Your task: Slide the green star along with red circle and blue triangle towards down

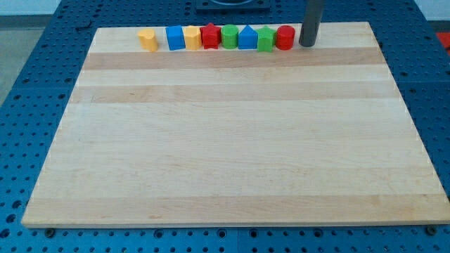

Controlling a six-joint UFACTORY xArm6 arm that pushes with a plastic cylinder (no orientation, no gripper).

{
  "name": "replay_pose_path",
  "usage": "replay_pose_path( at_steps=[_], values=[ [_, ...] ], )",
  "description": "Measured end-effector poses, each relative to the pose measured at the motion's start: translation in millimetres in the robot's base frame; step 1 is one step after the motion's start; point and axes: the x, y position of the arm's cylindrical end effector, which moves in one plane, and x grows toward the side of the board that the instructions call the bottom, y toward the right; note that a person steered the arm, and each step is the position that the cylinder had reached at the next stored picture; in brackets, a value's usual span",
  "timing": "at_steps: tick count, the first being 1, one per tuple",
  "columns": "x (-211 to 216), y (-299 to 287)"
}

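Wooden board (232, 140) on a blue pegboard table (28, 63); along the view's top edge, left to right: yellow block (147, 39), blue block (175, 37), yellow block (193, 36), red star (210, 36), green block (230, 36), blue triangle (247, 37), green star (266, 39), red circle (285, 37); my tip (306, 45), a bare rod holding nothing, stands just right of the red circle.

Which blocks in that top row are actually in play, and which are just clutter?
In play: green star, red circle, blue triangle, my tip just to the view's right of the red circle.

Clutter: yellow block, blue block, second yellow block, red star, green circle.
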Motion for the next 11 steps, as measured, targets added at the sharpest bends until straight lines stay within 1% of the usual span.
replay_pose_path(
  at_steps=[1,2,3,4,5,6,7,8,9,10,11],
  values=[
    [0,0],
    [0,14],
    [-3,55],
    [-10,66],
    [-25,65],
    [-47,50],
    [-57,23],
    [-49,-3],
    [-25,-14],
    [-11,-20],
    [-11,-23]
  ],
)
